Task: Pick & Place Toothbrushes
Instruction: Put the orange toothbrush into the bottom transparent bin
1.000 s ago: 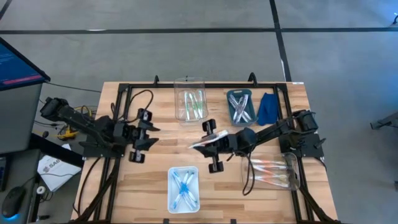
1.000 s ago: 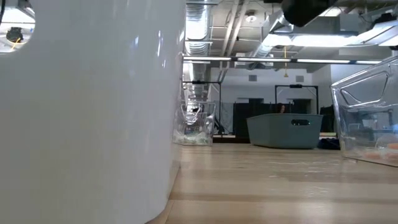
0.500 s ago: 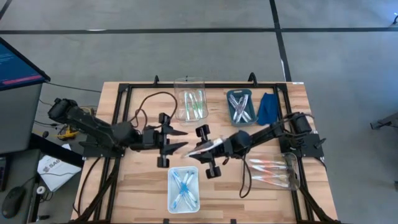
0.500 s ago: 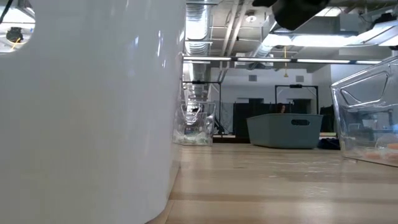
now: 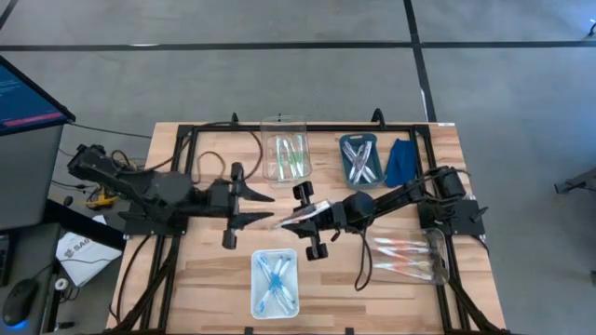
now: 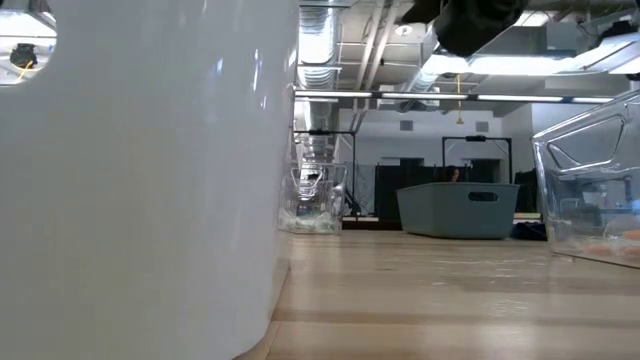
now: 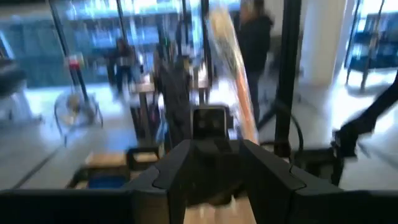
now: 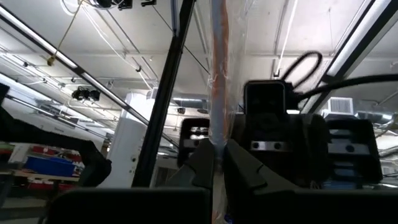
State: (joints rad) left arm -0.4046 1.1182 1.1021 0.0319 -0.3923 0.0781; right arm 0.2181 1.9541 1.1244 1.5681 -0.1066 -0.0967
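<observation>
My right gripper (image 5: 305, 216) is over the table's middle, shut on a wrapped toothbrush (image 5: 296, 217) with an orange-pink stripe (image 8: 217, 68). My left gripper (image 5: 268, 210) is level and open. It faces the toothbrush's free end (image 7: 231, 62), which comes close to its fingertips; I see no touch. More toothbrushes lie in containers: green ones in a clear bin (image 5: 284, 154), white-grey ones in a teal tray (image 5: 360, 160), orange-pink ones in a clear bin (image 5: 410, 256) and blue ones in a white tray (image 5: 275, 282). My right gripper pinches the toothbrush between its two fingers near one end (image 8: 217, 144). The fingers point toward the table's left, slanting upward, and the toothbrush runs on along them past the fingertips. It is lifted clear of the table, still in its clear wrapper.
A folded blue cloth (image 5: 400, 160) lies at the far right beside the teal tray. A black frame (image 5: 186, 140) edges the wooden table. In the low view the white tray's wall (image 6: 150, 180) fills the left. Bare wood lies between the containers.
My left gripper has gone toward the table's right. It has turned and now faces my right gripper and the toothbrush's free end. Its fingers have stayed open.
</observation>
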